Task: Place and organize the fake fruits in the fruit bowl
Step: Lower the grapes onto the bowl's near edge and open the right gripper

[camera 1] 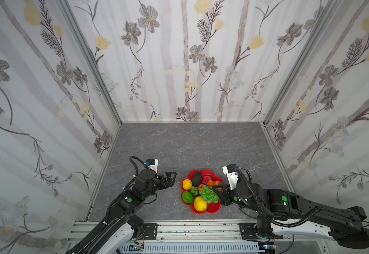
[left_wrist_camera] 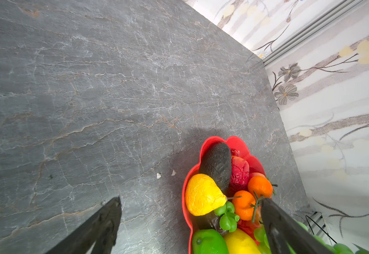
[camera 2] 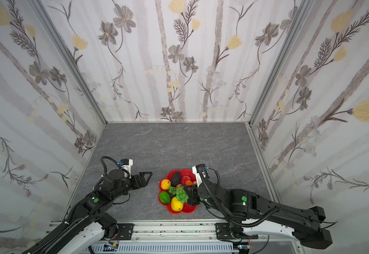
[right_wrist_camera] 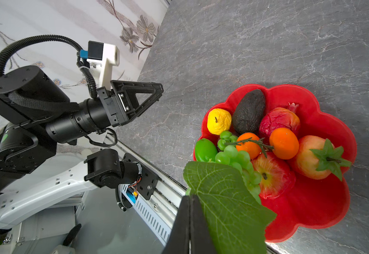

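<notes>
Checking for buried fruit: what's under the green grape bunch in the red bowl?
The grape bunch lies over a red apple and an orange, both partly showing. In a top view it overlaps the lemon. Whatever sits beneath its middle and leaf is covered.

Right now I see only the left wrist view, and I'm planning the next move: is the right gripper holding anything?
Observer: Yes. The right gripper is shut, seemingly pinching the grape bunch by its leaf, over the fruit bowl.
Operator: Any bare room in there?
Observer: Yes, the bowl's lobe nearest the right arm's base lies bare.
Operator: Anything hidden from me?
Observer: A red apple lies beside the grapes.
</notes>
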You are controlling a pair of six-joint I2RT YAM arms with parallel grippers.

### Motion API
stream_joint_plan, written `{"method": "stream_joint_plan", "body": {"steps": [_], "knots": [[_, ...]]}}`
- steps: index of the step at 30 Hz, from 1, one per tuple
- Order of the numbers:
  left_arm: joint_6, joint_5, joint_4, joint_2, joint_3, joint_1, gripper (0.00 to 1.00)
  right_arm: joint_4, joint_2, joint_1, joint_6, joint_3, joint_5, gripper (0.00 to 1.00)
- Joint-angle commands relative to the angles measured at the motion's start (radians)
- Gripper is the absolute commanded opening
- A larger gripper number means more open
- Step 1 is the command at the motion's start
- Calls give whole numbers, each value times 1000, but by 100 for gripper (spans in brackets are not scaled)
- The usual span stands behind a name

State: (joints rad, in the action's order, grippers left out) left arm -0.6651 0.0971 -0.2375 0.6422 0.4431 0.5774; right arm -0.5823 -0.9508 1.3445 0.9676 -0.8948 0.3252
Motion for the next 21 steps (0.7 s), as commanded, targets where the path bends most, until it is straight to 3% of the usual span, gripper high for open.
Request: {"method": "stream_joint_plan", "body": {"steps": [1, 10, 21], "knots": [[-9, -12, 8, 0, -6, 1, 100, 10, 2, 13, 24, -32, 47, 0], [-5, -22, 5, -3, -18, 1, 100, -14, -18, 52, 32, -68, 69, 0], [-2, -23, 6, -3, -20, 1, 100, 28, -8, 55, 77, 38, 74, 0]]}}
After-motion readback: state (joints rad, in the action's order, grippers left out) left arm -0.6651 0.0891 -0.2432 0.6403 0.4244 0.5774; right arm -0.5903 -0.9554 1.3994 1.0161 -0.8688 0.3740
